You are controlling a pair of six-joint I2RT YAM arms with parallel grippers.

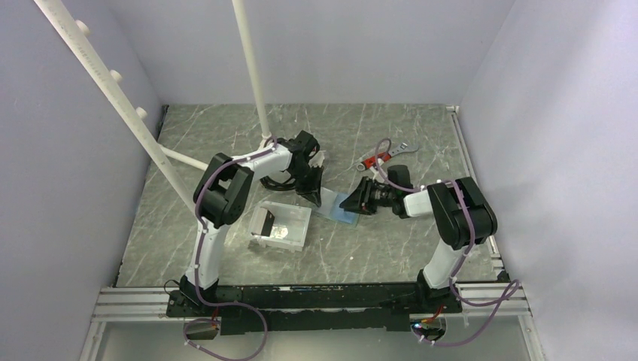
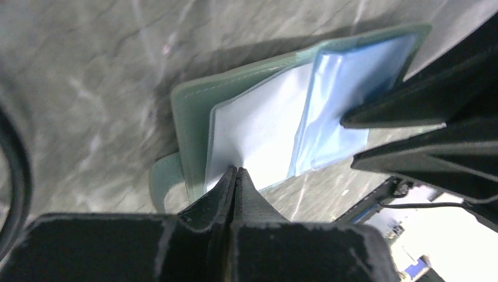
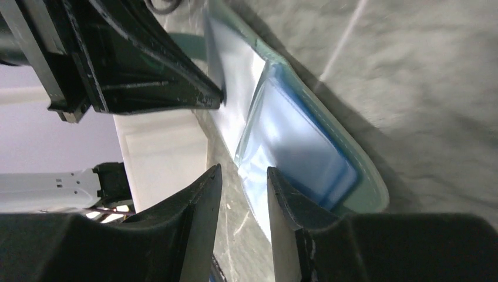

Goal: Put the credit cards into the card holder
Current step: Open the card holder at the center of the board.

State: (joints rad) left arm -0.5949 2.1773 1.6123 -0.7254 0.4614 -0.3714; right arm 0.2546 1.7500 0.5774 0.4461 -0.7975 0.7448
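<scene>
The card holder (image 1: 342, 214) lies open on the grey marbled table between my two grippers. The left wrist view shows its grey-green cover (image 2: 188, 117), a whitish pocket leaf and a light-blue pocket leaf. My left gripper (image 2: 236, 170) is shut, its tips pinched at the near edge of the whitish leaf. My right gripper (image 3: 244, 171) is open with a narrow gap, and one finger (image 3: 288, 200) lies over the edge of the light-blue pocket (image 3: 299, 135). A dark block (image 1: 263, 220) sits in the white tray. No gold cards show.
The white tray (image 1: 307, 222) stands just left of the card holder, near the left arm. A red-handled wrench (image 1: 384, 156) lies behind the right gripper. White poles (image 1: 252, 68) rise at the back left. Walls close in the table on three sides.
</scene>
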